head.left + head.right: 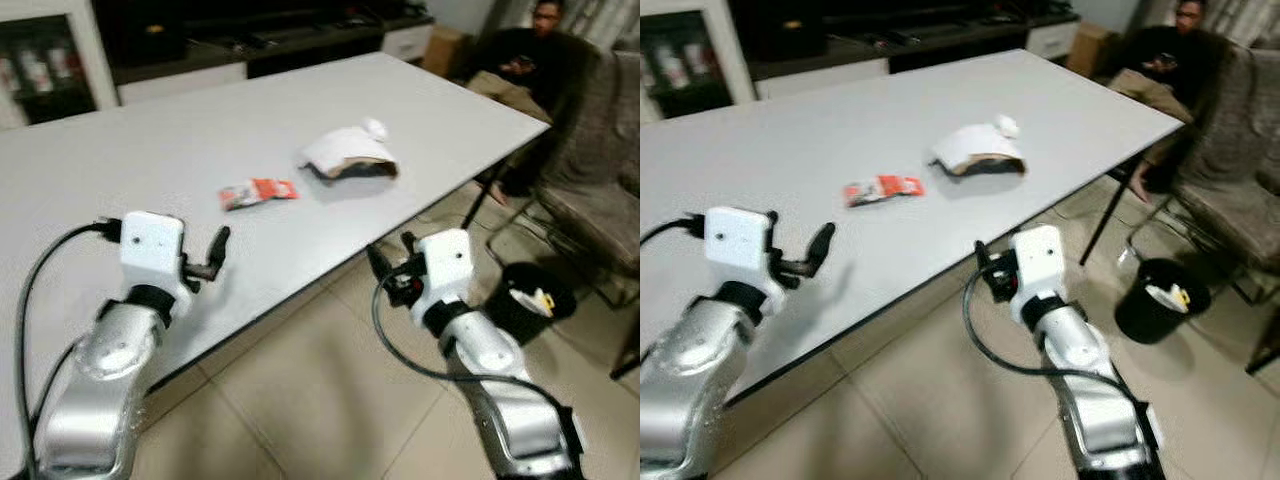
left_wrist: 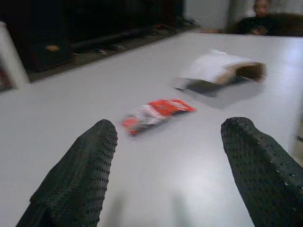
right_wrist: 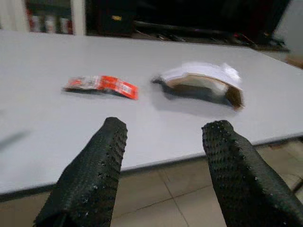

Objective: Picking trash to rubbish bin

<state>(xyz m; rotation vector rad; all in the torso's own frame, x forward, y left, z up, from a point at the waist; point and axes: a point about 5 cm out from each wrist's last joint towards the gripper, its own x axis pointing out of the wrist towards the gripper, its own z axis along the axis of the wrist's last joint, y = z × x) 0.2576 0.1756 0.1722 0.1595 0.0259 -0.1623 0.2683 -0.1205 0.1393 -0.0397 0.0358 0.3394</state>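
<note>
Left pincer (image 2: pixel 165 170) hovers over the counter (image 1: pixel 120 150), spread wide and empty, aimed at the red wrapper (image 1: pixel 258 192) just ahead, likely readying a grab. Right pincer (image 3: pixel 163 175), also wide and empty, waits off the counter's edge; crumpled paper (image 1: pixel 350 153) lies beyond, bin (image 1: pixel 527 298) beside it on the floor.

Right gripper (image 3: pixel 163 161) fingers spread apart, off the table (image 3: pixel 42 123) edge. Red wrapper (image 3: pixel 102 86) lies flat; crumpled white paper (image 3: pixel 203 82) sits near it.

The table (image 1: pixel 200 140) is pale grey. A red-and-white wrapper (image 1: pixel 258 192) lies on it, beside a crumpled white paper bag (image 1: pixel 350 152) — brown inside. The bin (image 1: pixel 530 300) is black — the floor tiles (image 1: pixel 320 400) beige.
</note>
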